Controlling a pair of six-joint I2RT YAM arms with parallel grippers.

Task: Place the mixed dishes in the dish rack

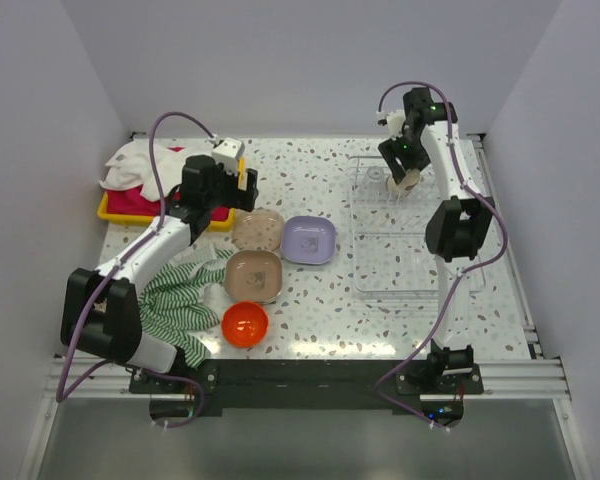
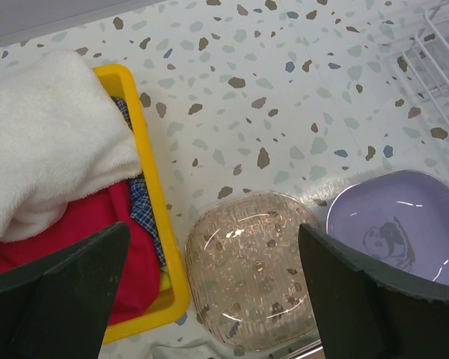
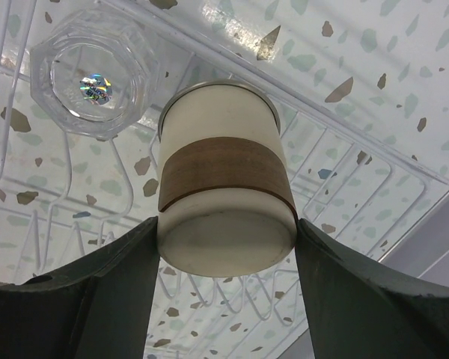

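My right gripper [image 3: 226,233] is shut on a beige cup [image 3: 224,202] with a brown band, holding it over the far end of the wire dish rack [image 1: 410,250], mouth pointing away from the wrist. A small clear glass [image 3: 97,71] stands in the rack beside it. My left gripper [image 2: 213,233] hangs open above a translucent tan plate [image 2: 251,273], holding nothing. A lilac plate [image 2: 393,228] lies to its right. Nearer the arms lie a brown plate [image 1: 253,275] and an orange bowl [image 1: 245,324]. In the top view the right gripper [image 1: 405,172] and left gripper [image 1: 242,195] are far apart.
A yellow tray [image 2: 153,194] with white and red towels [image 2: 45,142] sits just left of the tan plate. A green striped cloth [image 1: 185,295] lies at the near left under the left arm. White walls close in the table on three sides.
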